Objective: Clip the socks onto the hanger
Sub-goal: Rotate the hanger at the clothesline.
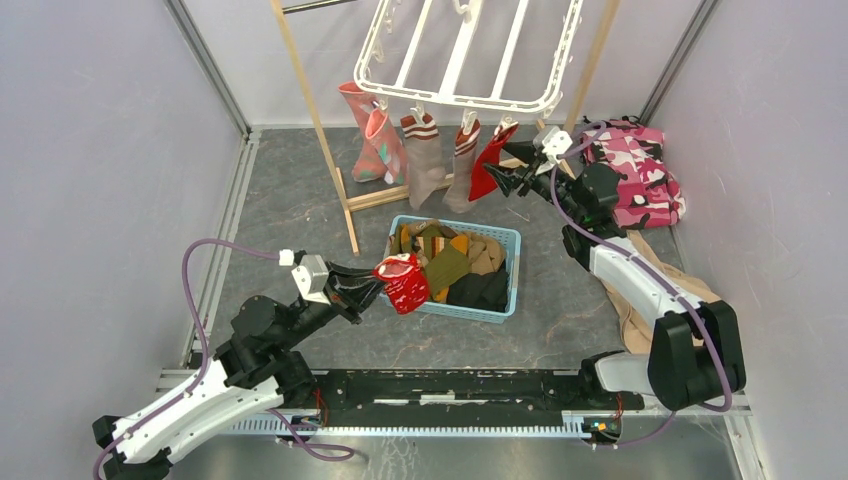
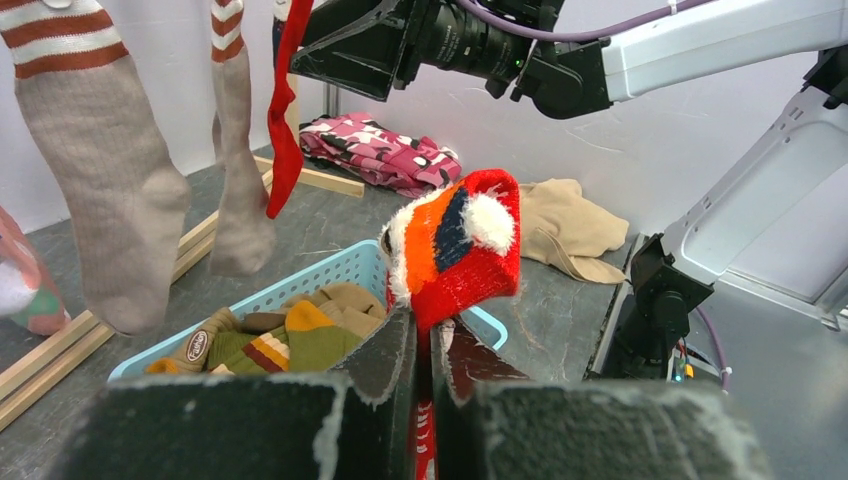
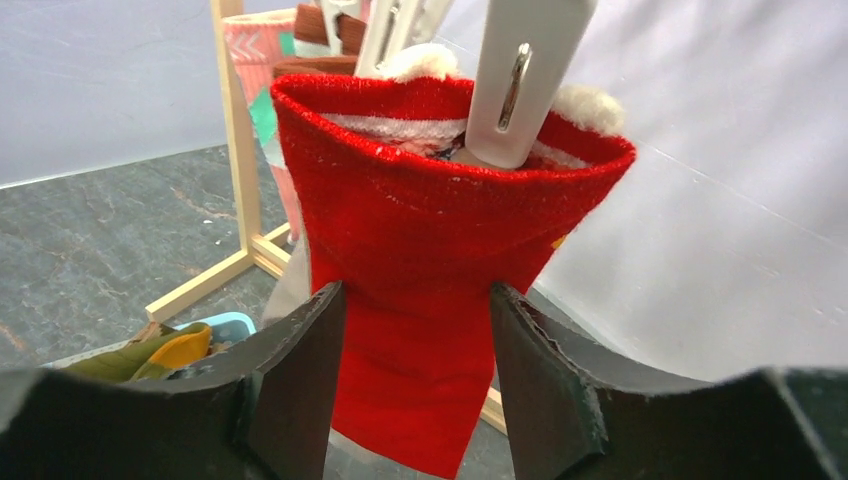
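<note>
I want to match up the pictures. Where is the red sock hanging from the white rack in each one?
Top external: the hanging red sock is right of centre, last on the right in the row.
Left wrist: upper left, a thin red strip.
Right wrist: dead centre and close up, under a white clip.
Shared landmark: the blue basket, seen lower left in both wrist views.

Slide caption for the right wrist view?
Red sock hanging from a white clip, flanked by the right gripper's open fingers.
</note>
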### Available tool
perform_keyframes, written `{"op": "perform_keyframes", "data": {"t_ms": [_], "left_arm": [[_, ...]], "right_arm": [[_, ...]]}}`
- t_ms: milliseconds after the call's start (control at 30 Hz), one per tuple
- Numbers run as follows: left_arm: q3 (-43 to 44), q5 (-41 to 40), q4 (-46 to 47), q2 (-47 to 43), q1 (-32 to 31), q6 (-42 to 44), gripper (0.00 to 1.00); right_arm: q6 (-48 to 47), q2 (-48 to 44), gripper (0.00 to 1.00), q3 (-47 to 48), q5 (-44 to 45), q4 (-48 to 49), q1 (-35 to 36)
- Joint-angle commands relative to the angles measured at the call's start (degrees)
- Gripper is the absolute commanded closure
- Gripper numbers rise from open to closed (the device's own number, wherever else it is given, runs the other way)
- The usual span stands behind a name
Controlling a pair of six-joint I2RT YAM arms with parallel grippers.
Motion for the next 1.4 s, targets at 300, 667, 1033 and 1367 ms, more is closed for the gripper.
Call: {"op": "perform_keyframes", "data": {"t_ms": [300,667,1033,1367], "left_arm": [[-0.3,0.9,2.2,1.4,-0.1,1.6,0.98],[-0.2,1.8,3.2,2.9,-0.1,1.8,0.98],[-0.7,2.1,3.7,3.0,-0.1,1.9,0.98],[-0.5,1.4,1.4,0.0,-0.2,1.6,0.98]], "right_arm": [[-2.6,0.3,0.25,3.3,2.5,-0.5,-3.1],[4.3,4.4,0.63,4.3,-2.9,7.5,-5.4],[3.7,2.0,0.95,1.1,-1.1,8.9,1.3],[-5.7,3.5,1.00,5.2,21.4,-0.4,18.2]]}}
